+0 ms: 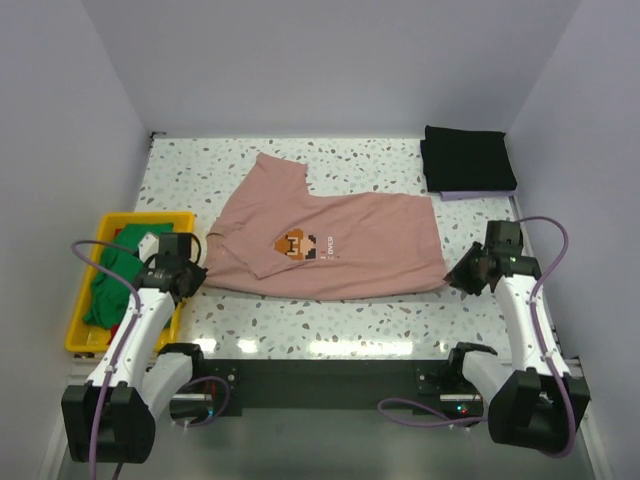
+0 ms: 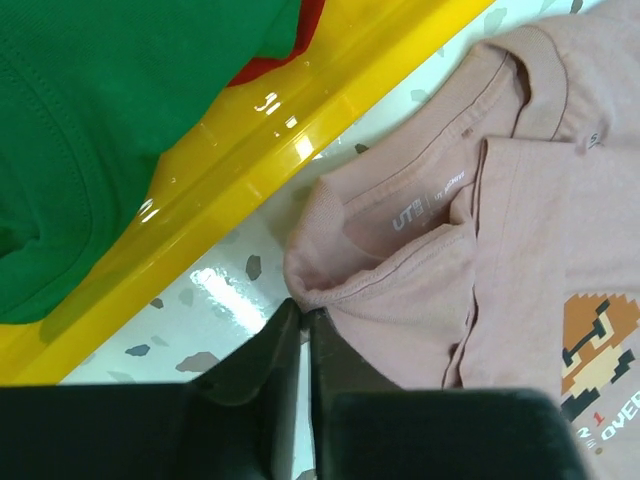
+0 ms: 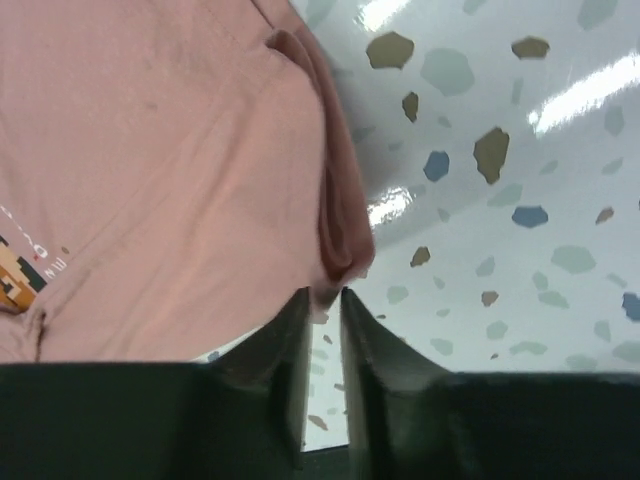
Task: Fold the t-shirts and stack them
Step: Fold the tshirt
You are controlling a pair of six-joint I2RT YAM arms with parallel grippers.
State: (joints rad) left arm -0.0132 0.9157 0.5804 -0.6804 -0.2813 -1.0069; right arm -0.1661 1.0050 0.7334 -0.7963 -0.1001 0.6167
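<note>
A pink t-shirt (image 1: 330, 245) with a pixel-face print lies folded across the middle of the speckled table. My left gripper (image 1: 196, 275) is shut on the pink t-shirt (image 2: 440, 260) at its near-left corner by the collar, with a fold of cloth pinched at the fingertips (image 2: 303, 312). My right gripper (image 1: 458, 279) is slightly open and opening at the near-right hem corner of the pink t-shirt (image 3: 180, 180), cloth still between the tips (image 3: 325, 297). A folded black t-shirt (image 1: 467, 158) rests at the back right on a pale lilac one.
A yellow bin (image 1: 85, 320) at the left edge holds a green t-shirt (image 1: 112, 285) and something red; its yellow rim (image 2: 250, 170) lies just left of my left gripper. The table's right edge runs close to the right arm.
</note>
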